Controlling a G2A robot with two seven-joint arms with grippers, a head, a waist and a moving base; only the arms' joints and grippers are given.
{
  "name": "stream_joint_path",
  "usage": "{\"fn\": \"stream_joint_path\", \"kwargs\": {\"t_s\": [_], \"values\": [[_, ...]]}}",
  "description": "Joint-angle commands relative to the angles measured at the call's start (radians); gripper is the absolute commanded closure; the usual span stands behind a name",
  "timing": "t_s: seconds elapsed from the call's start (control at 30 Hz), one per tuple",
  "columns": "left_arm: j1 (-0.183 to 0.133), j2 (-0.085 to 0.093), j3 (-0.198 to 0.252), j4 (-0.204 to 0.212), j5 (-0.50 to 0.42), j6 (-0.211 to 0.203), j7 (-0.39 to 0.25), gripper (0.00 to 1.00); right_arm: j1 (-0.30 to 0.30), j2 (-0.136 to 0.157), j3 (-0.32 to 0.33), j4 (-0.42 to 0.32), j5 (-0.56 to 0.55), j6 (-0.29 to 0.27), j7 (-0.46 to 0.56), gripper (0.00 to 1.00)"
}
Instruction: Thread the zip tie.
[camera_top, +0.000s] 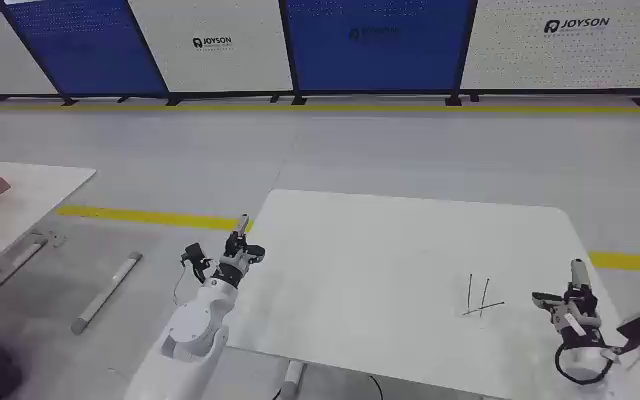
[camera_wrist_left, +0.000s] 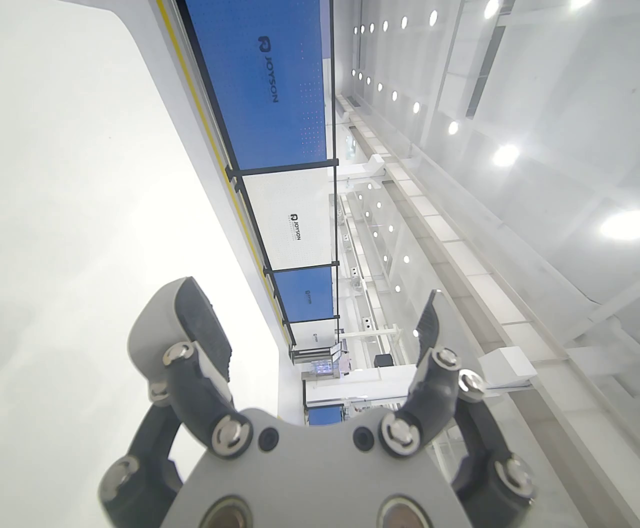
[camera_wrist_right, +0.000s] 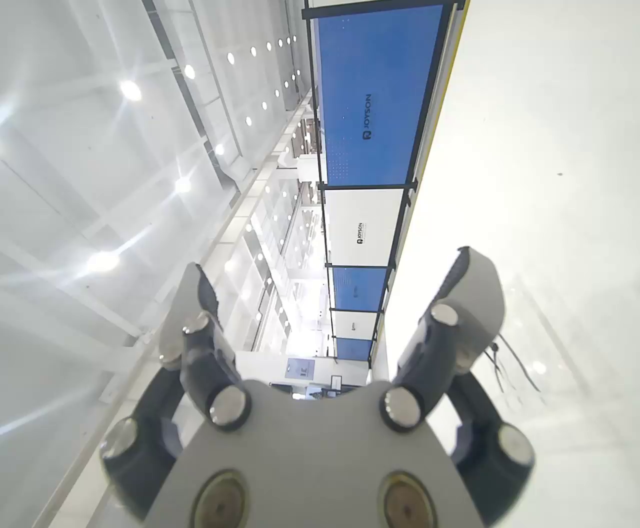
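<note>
Several thin black zip ties (camera_top: 482, 309) lie loose and crossed over one another on the white surface (camera_top: 380, 290), toward its right side and near the front edge; their exact count is hard to tell. Just beside them, at the right front corner of the surface, hang the right jaws. They are spread wide with nothing between the dark pads (camera_wrist_right: 206, 292). From the right wrist the zip ties (camera_wrist_right: 522, 372) show as fine strands on the surface (camera_wrist_right: 550, 150), close by one finger. Well apart from them, the left arm (camera_top: 200, 325) stands at the left front edge of the surface. The left jaws are likewise wide open and hold nothing, their ribbed pads (camera_wrist_left: 205, 325) beside the edge of the surface (camera_wrist_left: 75, 200). Blue and white panels (camera_top: 380, 45) stand across the floor beyond.
</note>
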Motion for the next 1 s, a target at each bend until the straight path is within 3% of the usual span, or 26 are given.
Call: {"fn": "stream_joint_path", "kwargs": {"t_s": [0.0, 0.03, 0.07, 0.1, 0.13, 0.17, 0.2, 0.23, 0.3, 0.33, 0.37, 0.4, 0.43, 0.47, 0.5, 0.53, 0.6, 0.63, 0.67, 0.7, 0.73, 0.77, 0.8, 0.83, 0.97], "values": [[0.000, 0.000, 0.000, 0.000, 0.000, 0.000, 0.000, 0.22, 0.000, 0.000, 0.000, 0.000, 0.000, 0.000, 0.000, 0.00], [0.000, 0.000, 0.000, 0.000, 0.000, 0.000, 0.000, 0.00, 0.000, 0.000, 0.000, 0.000, 0.000, 0.000, 0.000, 0.22], [0.000, 0.000, 0.000, 0.000, 0.000, 0.000, 0.000, 0.22, 0.000, 0.000, 0.000, 0.000, 0.000, 0.000, 0.000, 0.22], [0.000, 0.000, 0.000, 0.000, 0.000, 0.000, 0.000, 0.00, 0.000, 0.000, 0.000, 0.000, 0.000, 0.000, 0.000, 0.22], [0.000, 0.000, 0.000, 0.000, 0.000, 0.000, 0.000, 0.00, 0.000, 0.000, 0.000, 0.000, 0.000, 0.000, 0.000, 0.00], [0.000, 0.000, 0.000, 0.000, 0.000, 0.000, 0.000, 0.00, 0.000, 0.000, 0.000, 0.000, 0.000, 0.000, 0.000, 0.00], [0.000, 0.000, 0.000, 0.000, 0.000, 0.000, 0.000, 0.22, 0.000, 0.000, 0.000, 0.000, 0.000, 0.000, 0.000, 0.00], [0.000, 0.000, 0.000, 0.000, 0.000, 0.000, 0.000, 0.00, 0.000, 0.000, 0.000, 0.000, 0.000, 0.000, 0.000, 0.00], [0.000, 0.000, 0.000, 0.000, 0.000, 0.000, 0.000, 0.00, 0.000, 0.000, 0.000, 0.000, 0.000, 0.000, 0.000, 0.00], [0.000, 0.000, 0.000, 0.000, 0.000, 0.000, 0.000, 0.22, 0.000, 0.000, 0.000, 0.000, 0.000, 0.000, 0.000, 0.22], [0.000, 0.000, 0.000, 0.000, 0.000, 0.000, 0.000, 0.00, 0.000, 0.000, 0.000, 0.000, 0.000, 0.000, 0.000, 0.00], [0.000, 0.000, 0.000, 0.000, 0.000, 0.000, 0.000, 0.22, 0.000, 0.000, 0.000, 0.000, 0.000, 0.000, 0.000, 0.22], [0.000, 0.000, 0.000, 0.000, 0.000, 0.000, 0.000, 0.00, 0.000, 0.000, 0.000, 0.000, 0.000, 0.000, 0.000, 0.00], [0.000, 0.000, 0.000, 0.000, 0.000, 0.000, 0.000, 0.22, 0.000, 0.000, 0.000, 0.000, 0.000, 0.000, 0.000, 0.22], [0.000, 0.000, 0.000, 0.000, 0.000, 0.000, 0.000, 0.22, 0.000, 0.000, 0.000, 0.000, 0.000, 0.000, 0.000, 0.22], [0.000, 0.000, 0.000, 0.000, 0.000, 0.000, 0.000, 0.00, 0.000, 0.000, 0.000, 0.000, 0.000, 0.000, 0.000, 0.00], [0.000, 0.000, 0.000, 0.000, 0.000, 0.000, 0.000, 0.00, 0.000, 0.000, 0.000, 0.000, 0.000, 0.000, 0.000, 0.00], [0.000, 0.000, 0.000, 0.000, 0.000, 0.000, 0.000, 0.00, 0.000, 0.000, 0.000, 0.000, 0.000, 0.000, 0.000, 0.22], [0.000, 0.000, 0.000, 0.000, 0.000, 0.000, 0.000, 0.22, 0.000, 0.000, 0.000, 0.000, 0.000, 0.000, 0.000, 0.22], [0.000, 0.000, 0.000, 0.000, 0.000, 0.000, 0.000, 0.00, 0.000, 0.000, 0.000, 0.000, 0.000, 0.000, 0.000, 0.00], [0.000, 0.000, 0.000, 0.000, 0.000, 0.000, 0.000, 0.22, 0.000, 0.000, 0.000, 0.000, 0.000, 0.000, 0.000, 0.00], [0.000, 0.000, 0.000, 0.000, 0.000, 0.000, 0.000, 0.00, 0.000, 0.000, 0.000, 0.000, 0.000, 0.000, 0.000, 0.00], [0.000, 0.000, 0.000, 0.000, 0.000, 0.000, 0.000, 0.22, 0.000, 0.000, 0.000, 0.000, 0.000, 0.000, 0.000, 0.22], [0.000, 0.000, 0.000, 0.000, 0.000, 0.000, 0.000, 0.00, 0.002, 0.000, 0.001, -0.002, 0.004, 0.000, 0.001, 0.00], [0.000, 0.000, 0.000, 0.000, 0.000, 0.000, 0.000, 0.00, 0.018, 0.008, 0.041, -0.005, -0.021, 0.022, 0.114, 0.00]]}}
